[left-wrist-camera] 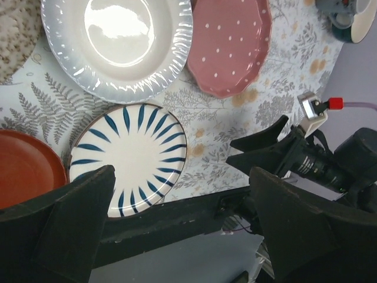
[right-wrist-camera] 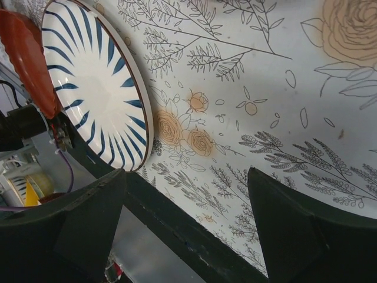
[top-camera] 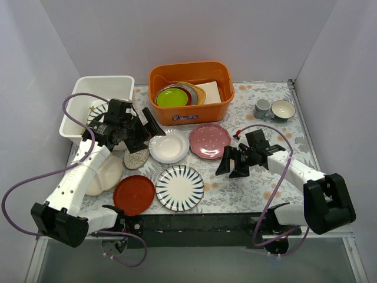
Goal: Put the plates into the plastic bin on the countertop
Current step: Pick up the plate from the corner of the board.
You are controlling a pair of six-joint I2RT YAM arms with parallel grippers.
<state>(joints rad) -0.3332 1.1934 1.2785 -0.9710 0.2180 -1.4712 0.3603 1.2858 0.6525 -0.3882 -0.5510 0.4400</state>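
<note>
Partly hidden by L arm (top-camera: 79, 180): cream plate (top-camera: 112, 171), striped plate (top-camera: 98, 109) in bin (top-camera: 103, 79).

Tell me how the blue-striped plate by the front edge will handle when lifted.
The blue-striped plate looks glazed, so probably rigid but slippery. It lies flat on the countertop, so its rim may be hard to grip.

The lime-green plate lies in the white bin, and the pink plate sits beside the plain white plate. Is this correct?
No. The top external view shows the lime-green plate in the orange tub, not the white bin. The pink plate does sit beside the plain white plate.
</note>
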